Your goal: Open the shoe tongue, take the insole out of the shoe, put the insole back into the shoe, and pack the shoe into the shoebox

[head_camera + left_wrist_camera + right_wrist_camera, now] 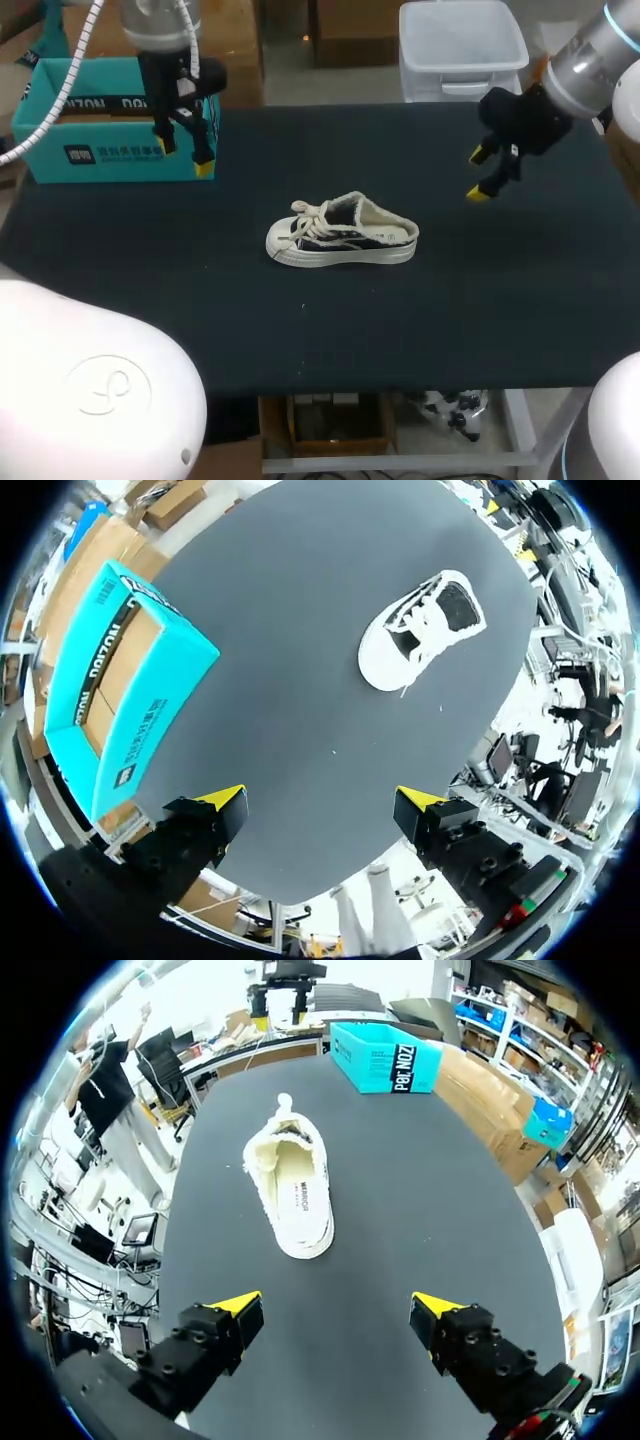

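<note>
The shoe [342, 241] sits on its sole mid-table [520, 300], toe toward my left arm and heel opening facing the right gripper [478, 174], whose fingers are spread wide and hold nothing. The left gripper [182, 157] hangs equally spread and empty beside the teal shoebox [110, 150] at the far left. To open the tongue well, one arm should probably steady the heel while the other pinches the tongue's edge near the laces and lifts gently

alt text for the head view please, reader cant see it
A black-and-white sneaker stands in the middle of a dark table. A teal shoebox sits at its far left, with the left gripper open near it; the right gripper hangs open at far right.
</note>
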Available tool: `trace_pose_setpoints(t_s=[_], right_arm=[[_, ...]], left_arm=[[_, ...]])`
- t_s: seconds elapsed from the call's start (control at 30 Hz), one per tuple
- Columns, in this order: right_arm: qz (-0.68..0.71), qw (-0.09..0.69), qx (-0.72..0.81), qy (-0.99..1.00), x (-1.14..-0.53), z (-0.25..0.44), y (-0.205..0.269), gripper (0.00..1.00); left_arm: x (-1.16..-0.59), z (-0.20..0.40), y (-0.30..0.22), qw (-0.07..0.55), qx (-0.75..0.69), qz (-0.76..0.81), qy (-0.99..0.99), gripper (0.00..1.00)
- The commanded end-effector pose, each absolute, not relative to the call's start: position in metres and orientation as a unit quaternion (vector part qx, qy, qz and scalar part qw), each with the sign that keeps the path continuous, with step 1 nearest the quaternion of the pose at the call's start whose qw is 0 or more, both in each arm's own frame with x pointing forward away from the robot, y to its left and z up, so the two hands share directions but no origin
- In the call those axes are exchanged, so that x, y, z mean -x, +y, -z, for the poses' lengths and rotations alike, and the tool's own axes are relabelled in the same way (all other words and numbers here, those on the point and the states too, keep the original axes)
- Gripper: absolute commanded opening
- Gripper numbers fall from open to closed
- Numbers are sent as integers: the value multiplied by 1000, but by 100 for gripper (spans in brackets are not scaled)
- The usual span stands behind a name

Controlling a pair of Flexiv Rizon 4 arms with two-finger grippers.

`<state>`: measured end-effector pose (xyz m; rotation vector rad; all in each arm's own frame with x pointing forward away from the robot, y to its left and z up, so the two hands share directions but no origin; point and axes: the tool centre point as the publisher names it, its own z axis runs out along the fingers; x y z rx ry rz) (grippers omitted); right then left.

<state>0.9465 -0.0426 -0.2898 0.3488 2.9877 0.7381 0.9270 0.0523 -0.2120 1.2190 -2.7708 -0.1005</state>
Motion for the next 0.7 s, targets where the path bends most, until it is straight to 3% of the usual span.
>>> trace_pose_setpoints(t_s=[0.03,0.3,0.7], right_arm=[[-237,13,-110,965,-942,306,-30,100],[-268,4,-95,959,-930,326,-3,100],[-311,-8,-79,947,-928,363,27,100]], left_arm=[[-929,215,36,78,-461,60,-882,100],[-907,224,1,38,-524,71,-848,100],[-890,236,-32,44,-525,68,-847,100]])
